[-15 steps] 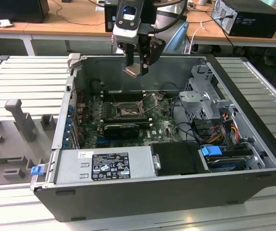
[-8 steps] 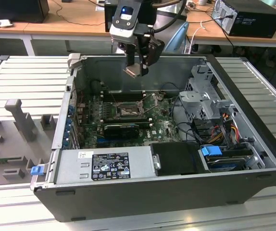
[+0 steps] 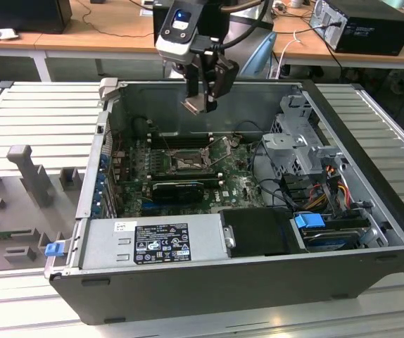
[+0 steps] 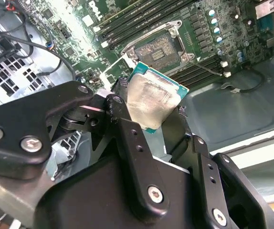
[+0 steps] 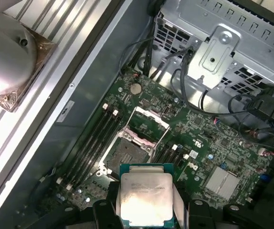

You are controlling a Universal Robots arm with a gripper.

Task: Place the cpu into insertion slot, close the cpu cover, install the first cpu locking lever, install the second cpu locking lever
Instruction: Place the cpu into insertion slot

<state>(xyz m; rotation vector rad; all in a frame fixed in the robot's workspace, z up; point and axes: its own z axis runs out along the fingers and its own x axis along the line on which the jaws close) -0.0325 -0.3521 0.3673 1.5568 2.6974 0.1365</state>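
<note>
- The gripper (image 3: 203, 105) has two black fingers (image 4: 127, 138). They are closed tight on the two sides of the cpu (image 3: 195, 105), one finger on each side.
- There is one cpu (image 5: 145, 198). It is a flat silver square with a blue-green edge, and it hangs in the air over the open computer case (image 3: 258, 282), tilted.
- There is faint print on top of the cpu in the first wrist view, too small to read.
- There is one insertion slot (image 5: 127, 155) on the green board (image 5: 208, 143). The cpu is above it and apart from it, not touching.
- The cpu cover (image 5: 152, 117) is a thin silver frame. It stands flipped up at one edge of the slot, so the slot is open.
- One thin metal lever (image 4: 204, 64) sticks out beside the slot in the second wrist view.
- Long black memory slots (image 5: 91, 143) lie beside the slot.
- The grey power box (image 3: 202, 236) has one black and white label (image 3: 161, 243) and one small white sticker (image 3: 126, 225). Their words are too small to read.
- Two blue tabs show in the exterior view, one (image 3: 55, 248) at the case corner and one (image 3: 309, 220) by the drives.
</note>
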